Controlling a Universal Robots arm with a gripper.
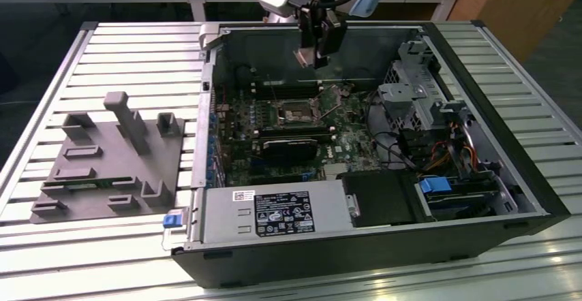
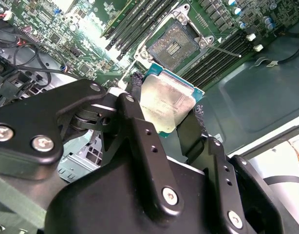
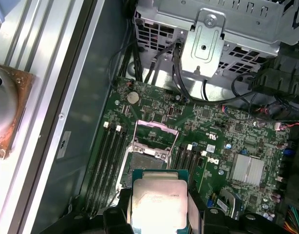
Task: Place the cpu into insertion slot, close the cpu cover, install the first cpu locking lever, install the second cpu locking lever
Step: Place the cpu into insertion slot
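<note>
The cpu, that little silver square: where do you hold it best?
Hold the cpu by two opposite edges, pinching in from its sides, as the fingers do here. It is flat and square, so those edges are parallel, and both flat faces are left clear for the insertion slot.

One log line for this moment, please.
pincer: shut on cpu | cpu: held above insertion slot, unseated | insertion slot: empty | cpu cover: open

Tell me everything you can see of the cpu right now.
The cpu is a small flat square chip with a dull, scuffed-looking silver-grey metal top and a thin green-blue edge. The tool grips it by two opposite sides between black fingers, holding it in the air, clear of the open insertion slot and not seated. Nothing else touches it.
</note>
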